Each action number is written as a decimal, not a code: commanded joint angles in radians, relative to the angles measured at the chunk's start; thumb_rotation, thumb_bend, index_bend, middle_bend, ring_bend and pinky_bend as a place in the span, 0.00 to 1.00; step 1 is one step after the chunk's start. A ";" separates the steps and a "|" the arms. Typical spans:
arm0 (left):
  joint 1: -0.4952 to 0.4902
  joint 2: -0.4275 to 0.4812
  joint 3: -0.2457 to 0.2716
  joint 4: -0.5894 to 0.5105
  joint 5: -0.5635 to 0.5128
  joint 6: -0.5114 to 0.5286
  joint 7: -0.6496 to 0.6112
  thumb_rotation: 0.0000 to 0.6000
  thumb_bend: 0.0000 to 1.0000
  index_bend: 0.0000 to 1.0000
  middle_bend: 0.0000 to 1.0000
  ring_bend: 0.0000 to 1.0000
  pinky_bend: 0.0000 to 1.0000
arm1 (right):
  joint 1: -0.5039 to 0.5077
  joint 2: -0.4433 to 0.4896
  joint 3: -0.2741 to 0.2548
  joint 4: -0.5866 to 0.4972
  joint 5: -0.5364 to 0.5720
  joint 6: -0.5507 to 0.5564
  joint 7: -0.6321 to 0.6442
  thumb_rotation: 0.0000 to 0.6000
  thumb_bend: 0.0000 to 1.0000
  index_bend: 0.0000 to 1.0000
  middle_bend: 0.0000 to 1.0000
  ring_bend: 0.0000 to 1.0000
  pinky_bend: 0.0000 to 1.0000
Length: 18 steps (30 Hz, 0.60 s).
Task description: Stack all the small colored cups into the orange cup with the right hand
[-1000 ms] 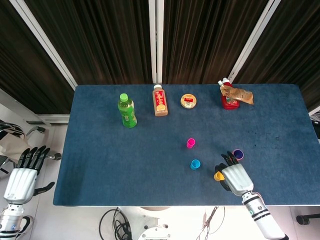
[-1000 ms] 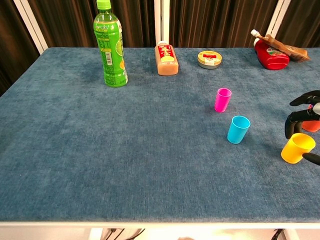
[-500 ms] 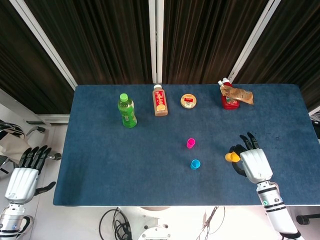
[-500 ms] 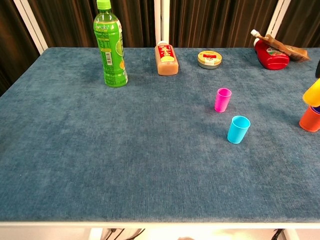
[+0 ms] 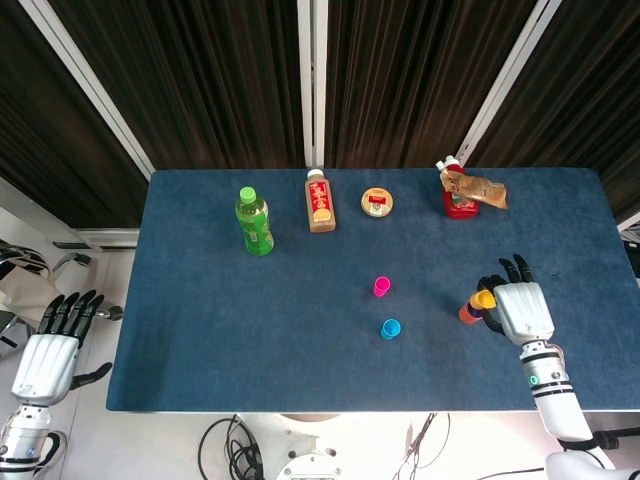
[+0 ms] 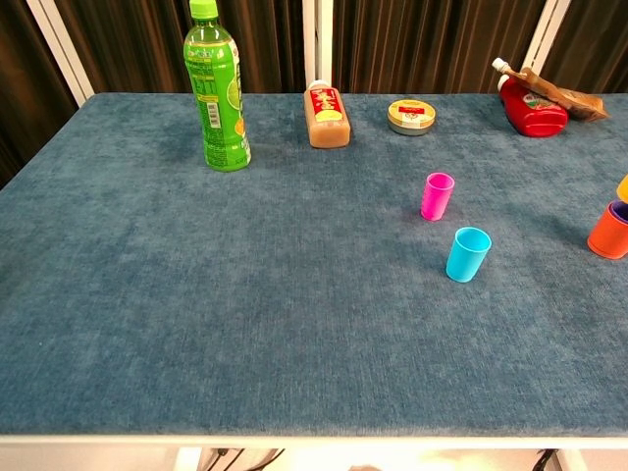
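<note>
The orange cup [image 5: 466, 314] stands near the table's right side, and in the chest view the orange cup [image 6: 608, 235] shows a purple cup [image 6: 619, 210] nested in it. My right hand [image 5: 522, 310] holds a yellow cup [image 5: 484, 298] just above the orange one; in the chest view only a sliver of the yellow cup [image 6: 624, 186] shows at the frame's edge, and the hand is out of that frame. A pink cup [image 5: 381, 286] and a blue cup [image 5: 390, 328] stand upright mid-table, left of the hand. My left hand [image 5: 45, 358] hangs off the table's left side, fingers apart and holding nothing.
Along the back of the blue table [image 5: 220, 320] are a green bottle [image 5: 254, 222], a brown drink bottle [image 5: 320, 202], a round tin [image 5: 377, 203] and a red sauce bottle [image 5: 458, 200] with a brown packet on it. Dark curtains hang behind the table.
My right hand lifted the yellow cup from near the front edge and carried it right and back, to just over the orange cup. The left hand stayed put.
</note>
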<state>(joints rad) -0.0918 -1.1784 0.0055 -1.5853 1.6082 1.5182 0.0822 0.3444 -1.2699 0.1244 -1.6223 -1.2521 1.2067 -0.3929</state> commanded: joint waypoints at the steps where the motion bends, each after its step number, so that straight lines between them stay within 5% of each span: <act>1: -0.001 0.000 0.000 0.000 -0.001 -0.001 0.001 1.00 0.03 0.02 0.03 0.00 0.00 | 0.003 -0.004 -0.006 0.003 0.003 -0.010 0.004 1.00 0.31 0.51 0.48 0.11 0.00; 10: 0.003 -0.003 0.002 0.008 -0.009 -0.004 -0.008 1.00 0.03 0.02 0.03 0.00 0.00 | 0.006 -0.006 -0.025 0.010 0.027 -0.036 -0.007 1.00 0.30 0.49 0.44 0.11 0.00; 16: 0.003 -0.001 0.003 0.007 -0.006 -0.002 -0.011 1.00 0.03 0.02 0.03 0.00 0.00 | 0.016 0.014 -0.031 -0.018 0.035 -0.056 -0.022 1.00 0.25 0.04 0.08 0.00 0.00; 18: 0.005 0.000 0.003 0.007 -0.007 0.000 -0.013 1.00 0.03 0.02 0.03 0.00 0.00 | 0.013 0.024 -0.027 -0.035 0.018 -0.037 -0.012 1.00 0.25 0.00 0.03 0.00 0.00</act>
<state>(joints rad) -0.0873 -1.1789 0.0083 -1.5781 1.6018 1.5181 0.0690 0.3584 -1.2542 0.0947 -1.6446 -1.2234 1.1577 -0.4113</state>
